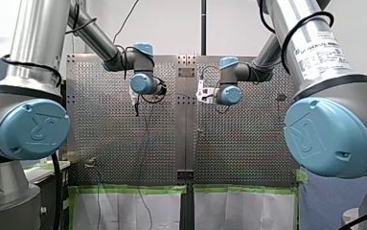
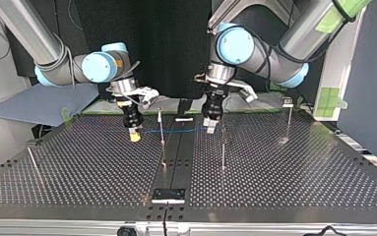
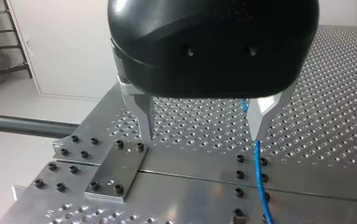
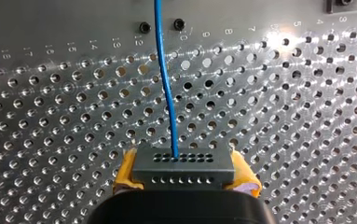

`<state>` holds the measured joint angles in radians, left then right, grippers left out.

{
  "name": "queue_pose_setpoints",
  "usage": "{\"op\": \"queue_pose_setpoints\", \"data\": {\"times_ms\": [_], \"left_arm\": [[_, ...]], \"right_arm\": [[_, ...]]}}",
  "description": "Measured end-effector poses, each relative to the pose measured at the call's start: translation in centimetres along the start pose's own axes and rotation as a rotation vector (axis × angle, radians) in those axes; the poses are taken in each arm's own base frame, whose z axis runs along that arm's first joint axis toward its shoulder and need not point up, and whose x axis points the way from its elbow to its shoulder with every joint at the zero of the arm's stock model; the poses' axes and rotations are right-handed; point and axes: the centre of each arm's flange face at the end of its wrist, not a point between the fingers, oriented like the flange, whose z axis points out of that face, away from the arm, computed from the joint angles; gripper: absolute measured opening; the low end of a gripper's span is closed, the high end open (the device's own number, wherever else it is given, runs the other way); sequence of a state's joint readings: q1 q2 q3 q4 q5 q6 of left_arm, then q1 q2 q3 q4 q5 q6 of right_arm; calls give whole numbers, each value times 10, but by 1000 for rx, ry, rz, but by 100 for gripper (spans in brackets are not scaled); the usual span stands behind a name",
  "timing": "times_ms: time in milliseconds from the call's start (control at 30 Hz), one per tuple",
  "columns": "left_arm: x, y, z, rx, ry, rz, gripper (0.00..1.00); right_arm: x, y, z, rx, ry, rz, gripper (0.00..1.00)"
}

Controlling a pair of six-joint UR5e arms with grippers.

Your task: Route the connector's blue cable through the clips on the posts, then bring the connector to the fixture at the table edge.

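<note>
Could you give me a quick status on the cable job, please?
Right end effector shut on connector. Left end effector open, blue cable beside one finger. Thin post stands close by the cable.

In the right wrist view, hard glare blooms on the worktop point(image 4: 278, 42) toward 1 o'clock. In the left wrist view, the pale wall point(image 3: 64, 46) at 10 o'clock is washed out. The top view is dim, its backdrop point(image 2: 176, 44) at 12 o'clock near black. The front view is evenly bright.
</note>
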<state>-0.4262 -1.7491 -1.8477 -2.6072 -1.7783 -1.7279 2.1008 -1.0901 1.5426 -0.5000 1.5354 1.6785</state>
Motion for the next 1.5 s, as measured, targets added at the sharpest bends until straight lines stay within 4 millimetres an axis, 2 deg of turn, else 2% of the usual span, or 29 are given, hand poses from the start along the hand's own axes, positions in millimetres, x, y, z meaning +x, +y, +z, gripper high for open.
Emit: {"op": "queue_pose_setpoints", "data": {"times_ms": [367, 733, 900, 1067, 1267, 1500], "left_arm": [[41, 5, 8, -84, 75, 42, 98], [27, -7, 19, -91, 46, 32, 98], [28, -8, 21, -91, 46, 24, 98], [35, -10, 33, -104, 57, 23, 98], [25, -9, 47, -129, 20, 4, 98], [22, -11, 49, -132, 17, 3, 98]], "right_arm": [[1, 0, 1, 1, 5, 0, 0], [1, 0, 1, 2, 5, 0, 0], [0, 1, 1, 2, 4, 0, 0], [0, 0, 0, 2, 1, 0, 0], [0, 0, 0, 2, -5, 0, 0], [0, 0, 0, 2, -4, 0, 0]]}}
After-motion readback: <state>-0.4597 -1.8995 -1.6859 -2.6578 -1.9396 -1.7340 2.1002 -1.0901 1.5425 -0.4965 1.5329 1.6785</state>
